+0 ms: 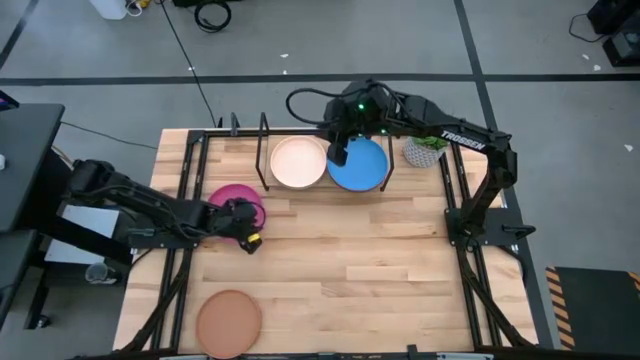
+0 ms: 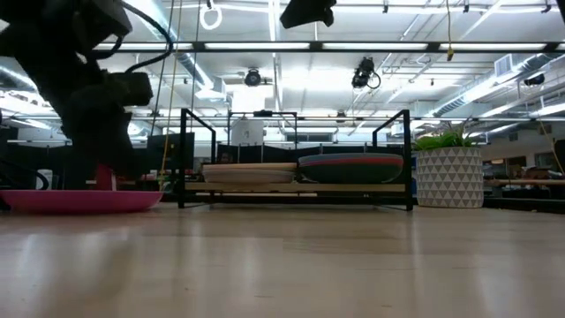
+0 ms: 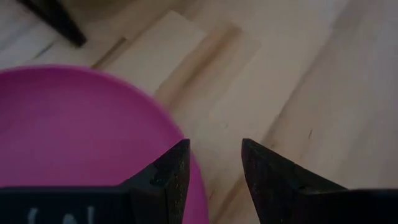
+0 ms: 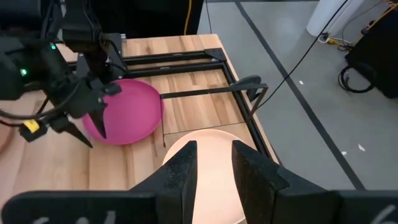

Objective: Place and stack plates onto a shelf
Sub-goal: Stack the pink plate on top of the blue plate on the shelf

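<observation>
The magenta plate point(image 1: 232, 195) point(image 2: 79, 201) lies flat on the table at its left side. My left gripper point(image 1: 250, 230) point(image 3: 214, 149) is open at the plate's right rim point(image 3: 186, 162), with one finger over the plate and one outside it. On the black rod shelf point(image 1: 268, 140) point(image 2: 296, 187) a cream plate point(image 1: 298, 163) lies on the left. A blue plate point(image 1: 365, 170) tops a stack point(image 2: 353, 168) on the right. My right gripper point(image 1: 338, 155) point(image 4: 214, 149) hangs open and high above the shelf, between these two plates, holding nothing. My left gripper stands astride the magenta plate's right rim point(image 3: 186, 162), coming from above and slanting down. Whether either finger touches the plate I cannot tell. The plate rests flat on the table.
An orange-tan plate point(image 1: 228, 320) lies near the table's near edge, left of centre. A potted green plant in a white patterned pot point(image 1: 425, 150) point(image 2: 448, 172) stands right of the shelf. Bare wood stretches across the table's middle and right point(image 1: 380, 270).
</observation>
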You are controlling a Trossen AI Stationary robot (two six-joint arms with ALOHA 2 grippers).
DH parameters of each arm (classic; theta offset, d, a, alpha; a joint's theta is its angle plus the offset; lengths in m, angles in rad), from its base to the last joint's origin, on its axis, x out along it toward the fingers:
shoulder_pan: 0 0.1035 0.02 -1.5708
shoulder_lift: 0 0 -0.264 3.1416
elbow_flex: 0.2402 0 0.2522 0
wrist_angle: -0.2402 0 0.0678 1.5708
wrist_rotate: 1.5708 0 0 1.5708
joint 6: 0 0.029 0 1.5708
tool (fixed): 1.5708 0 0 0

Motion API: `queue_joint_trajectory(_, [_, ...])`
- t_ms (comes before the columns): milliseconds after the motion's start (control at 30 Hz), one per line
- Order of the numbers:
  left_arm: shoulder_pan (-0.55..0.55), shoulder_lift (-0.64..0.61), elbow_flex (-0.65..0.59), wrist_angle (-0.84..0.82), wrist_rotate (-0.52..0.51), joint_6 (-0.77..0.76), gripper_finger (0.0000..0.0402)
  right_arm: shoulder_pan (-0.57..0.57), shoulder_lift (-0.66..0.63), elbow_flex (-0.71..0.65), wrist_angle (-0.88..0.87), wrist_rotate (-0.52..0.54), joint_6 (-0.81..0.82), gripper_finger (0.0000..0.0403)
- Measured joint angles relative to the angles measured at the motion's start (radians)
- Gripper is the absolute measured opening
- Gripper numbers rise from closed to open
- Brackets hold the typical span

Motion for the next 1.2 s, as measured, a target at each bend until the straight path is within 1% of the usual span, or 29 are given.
queue_joint_trajectory(100, [-0.011,0.063,-0.004,0.018,-0.013,0.034,0.0153,0.007,0.000,-0.001,0.000,0.000,0.013,0.0107])
queue_joint_trajectory(300, [-0.013,0.182,-0.005,0.016,-0.008,0.011,0.0153,0.019,0.000,-0.001,-0.001,0.000,0.021,0.0107])
queue_joint_trajectory(500, [-0.013,0.246,0.000,0.036,-0.009,0.005,0.0146,0.019,0.000,-0.001,-0.001,0.006,0.021,0.0107])
queue_joint_trajectory(600, [-0.013,0.248,0.000,0.035,-0.008,-0.019,0.0120,0.019,0.000,-0.001,-0.001,0.008,0.021,0.0107])
queue_joint_trajectory(800, [-0.012,0.245,0.008,0.023,0.000,-0.033,0.0034,0.019,0.000,-0.001,-0.001,0.009,0.021,0.0107])
queue_joint_trajectory(833, [-0.013,0.244,0.019,0.007,0.004,-0.032,0.0026,0.019,0.000,-0.001,-0.001,0.009,0.021,0.0107])
queue_joint_trajectory(933, [-0.023,0.219,0.065,-0.057,0.066,0.000,0.0026,0.017,0.000,-0.001,-0.001,0.009,0.021,0.0107])
queue_joint_trajectory(1033, [-0.033,0.177,0.128,-0.091,0.193,0.049,0.0024,0.015,0.001,-0.001,-0.002,0.010,0.020,0.0107])
queue_joint_trajectory(1133, [-0.040,0.135,0.195,-0.076,0.331,0.089,0.0025,0.015,0.001,-0.001,0.000,0.029,0.014,0.0107])
queue_joint_trajectory(1200, [-0.050,0.108,0.251,-0.078,0.385,0.098,0.0026,0.015,0.001,-0.001,0.006,0.033,0.008,0.0107])
